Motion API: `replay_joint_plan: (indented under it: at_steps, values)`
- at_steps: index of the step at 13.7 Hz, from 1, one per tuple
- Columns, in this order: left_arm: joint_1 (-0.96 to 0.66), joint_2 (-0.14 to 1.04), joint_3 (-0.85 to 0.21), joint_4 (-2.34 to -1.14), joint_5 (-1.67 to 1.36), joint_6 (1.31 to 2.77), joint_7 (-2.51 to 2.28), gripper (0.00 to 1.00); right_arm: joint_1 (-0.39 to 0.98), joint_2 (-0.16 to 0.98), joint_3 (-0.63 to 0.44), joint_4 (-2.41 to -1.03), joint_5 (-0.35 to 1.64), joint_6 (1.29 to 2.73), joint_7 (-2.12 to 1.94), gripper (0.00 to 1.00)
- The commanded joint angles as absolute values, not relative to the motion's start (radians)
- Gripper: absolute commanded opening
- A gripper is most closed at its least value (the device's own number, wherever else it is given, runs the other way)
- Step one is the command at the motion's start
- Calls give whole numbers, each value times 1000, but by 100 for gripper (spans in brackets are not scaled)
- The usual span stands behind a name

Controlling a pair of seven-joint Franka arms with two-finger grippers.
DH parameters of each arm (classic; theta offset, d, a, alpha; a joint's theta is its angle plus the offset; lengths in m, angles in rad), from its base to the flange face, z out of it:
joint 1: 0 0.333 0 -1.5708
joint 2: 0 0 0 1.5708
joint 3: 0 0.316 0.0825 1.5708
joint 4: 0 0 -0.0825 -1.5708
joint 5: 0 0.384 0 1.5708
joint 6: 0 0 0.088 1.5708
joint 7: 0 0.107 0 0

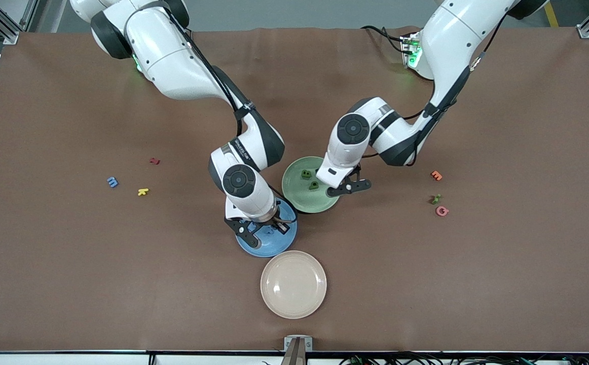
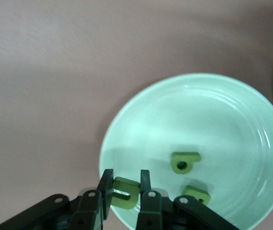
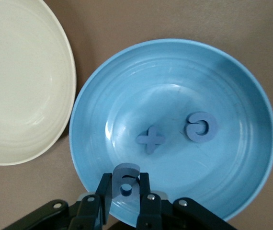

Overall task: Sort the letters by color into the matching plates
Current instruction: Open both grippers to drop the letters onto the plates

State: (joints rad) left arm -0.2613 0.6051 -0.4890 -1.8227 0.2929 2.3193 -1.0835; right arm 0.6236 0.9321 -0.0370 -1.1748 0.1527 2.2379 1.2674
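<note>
Right now the left gripper (image 2: pixel 124 191) hovers over the round pale green plate (image 1: pixel 294 195) near the table's middle, its fingers clamped on a small flat green foam letter (image 2: pixel 125 199); two more green letters (image 2: pixel 185 161) lie in that plate. Beside it, nearer the front edge, the right gripper (image 3: pixel 125 191) hangs over the round blue plate (image 3: pixel 232 96), pinching a blue foam letter (image 3: pixel 126 178), with two blue letters (image 3: pixel 150 140) inside. One blue letter (image 1: pixel 112 182) and one green letter (image 1: pixel 436 199) lie out toward opposite ends.
</note>
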Motion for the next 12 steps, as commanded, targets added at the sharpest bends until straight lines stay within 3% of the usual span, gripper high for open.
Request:
replay_joint_plan:
  at_steps: [1,3,4,5,6,7,8,9,10,11,12]
  values:
    - [-311,637,-456,-1786,319,2298,-1117,18,637,968,-46,-1137,169,2267,1278,1]
    - [-318,644,-446,-1772,325,2298,-1117,19,637,969,-46,-1137,169,2269,1279,1]
    - [-318,649,-446,-1764,327,2298,-1117,25,637,969,-46,-1137,169,2269,1278,1]
    - [-318,649,-446,-1758,327,2298,-1117,43,641,969,-46,-1137,167,2269,1279,1]
    - [-318,649,-446,-1756,325,2298,-1117,54,641,971,-46,-1137,169,2269,1279,1]
    - [-318,647,-446,-1756,327,2298,-1117,72,641,971,-46,-1137,169,2269,1279,1]
    - [-318,646,-446,-1753,327,2298,-1117,77,641,971,-46,-1137,169,2269,1278,3]
    - [-316,644,-446,-1752,327,2298,-1117,81,641,971,-46,-1137,169,2269,1279,40]
    - [-313,641,-446,-1752,327,2298,-1117,83,643,969,-48,-1138,163,2266,1267,91]
    - [-305,638,-446,-1753,327,2298,-1115,83,638,968,-48,-1138,164,2264,1266,100]
    - [-296,635,-446,-1756,327,2298,-1112,83,634,966,-48,-1138,163,2255,1264,100]
